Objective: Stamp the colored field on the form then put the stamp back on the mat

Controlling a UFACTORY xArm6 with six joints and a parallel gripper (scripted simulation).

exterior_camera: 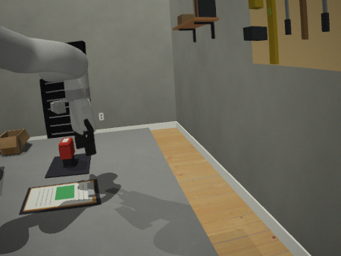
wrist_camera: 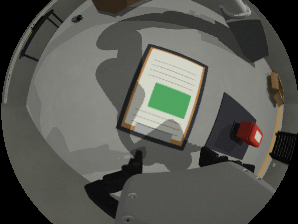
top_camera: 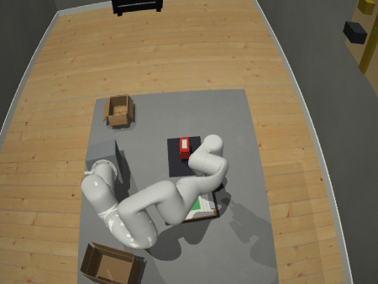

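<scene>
The red stamp (exterior_camera: 67, 151) stands upright on the small black mat (exterior_camera: 69, 165); it also shows in the overhead view (top_camera: 184, 147) and at the right of the wrist view (wrist_camera: 249, 133). The form on a clipboard (exterior_camera: 60, 196) lies in front of the mat, with a green field (exterior_camera: 64, 192) in its middle; the wrist view shows the green field (wrist_camera: 169, 100) too. My gripper (exterior_camera: 86, 141) is open and empty. It hangs beside the stamp, a little to its right, with the fingers pointing down above the mat's edge. In the overhead view my arm hides most of the form.
An open cardboard box (top_camera: 119, 110) stands at the back left of the grey floor mat, another box (top_camera: 110, 265) at the front left. A grey base block (top_camera: 102, 154) holds my arm. A wall with a shelf (exterior_camera: 195, 22) and a tool board (exterior_camera: 299, 32) runs along the right.
</scene>
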